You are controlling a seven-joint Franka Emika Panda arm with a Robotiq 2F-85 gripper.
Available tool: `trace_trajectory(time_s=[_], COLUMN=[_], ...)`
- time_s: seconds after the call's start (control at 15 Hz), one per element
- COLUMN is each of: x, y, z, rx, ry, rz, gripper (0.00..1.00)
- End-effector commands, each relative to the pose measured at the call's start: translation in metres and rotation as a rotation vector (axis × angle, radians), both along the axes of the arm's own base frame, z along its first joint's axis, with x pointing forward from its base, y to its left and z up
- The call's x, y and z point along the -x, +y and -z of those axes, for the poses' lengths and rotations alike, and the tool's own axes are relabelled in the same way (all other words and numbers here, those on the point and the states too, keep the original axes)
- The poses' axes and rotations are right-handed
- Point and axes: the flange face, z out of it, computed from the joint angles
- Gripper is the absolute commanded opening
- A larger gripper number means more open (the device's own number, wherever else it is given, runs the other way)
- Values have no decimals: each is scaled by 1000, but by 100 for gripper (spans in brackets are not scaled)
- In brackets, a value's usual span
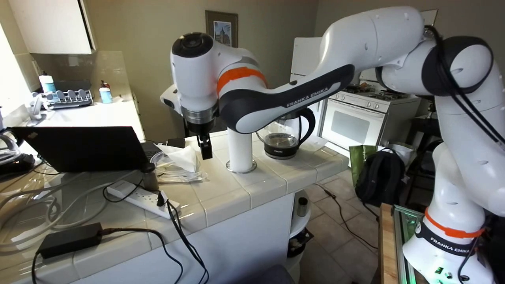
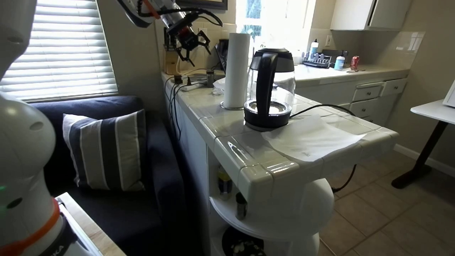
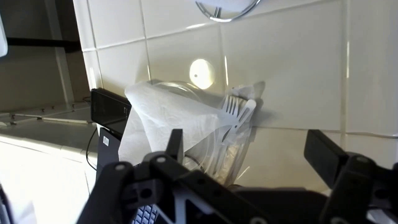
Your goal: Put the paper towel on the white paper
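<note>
The claw [image 3: 244,141] hangs with its jaws well apart above the tiled counter [image 3: 289,71] — toward ten o'clock in the wrist view, a folded paper towel [image 3: 171,115] lies over clear plastic [image 3: 207,146], a white fork [image 3: 228,117] near twelve. In an exterior view, toward four o'clock from the claw stand an upright roll [image 2: 237,71] and a kettle [image 2: 266,85] — farther that way, the white paper [image 2: 314,138], spread near the counter's edge.
</note>
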Motion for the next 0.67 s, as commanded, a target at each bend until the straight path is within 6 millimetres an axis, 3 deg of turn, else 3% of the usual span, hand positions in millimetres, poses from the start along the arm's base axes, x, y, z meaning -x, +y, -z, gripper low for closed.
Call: trace_trajectory(time_s=[0.0, 0.13, 0.33, 0.6], x=[-10, -21, -22, -37], y=[0, 0, 5, 21], z=[7, 15, 11, 33], rx=[-1, -3, -6, -80], ry=[4, 10, 3, -11], rz=[-7, -12, -20, -118], gripper=[100, 100, 100, 100])
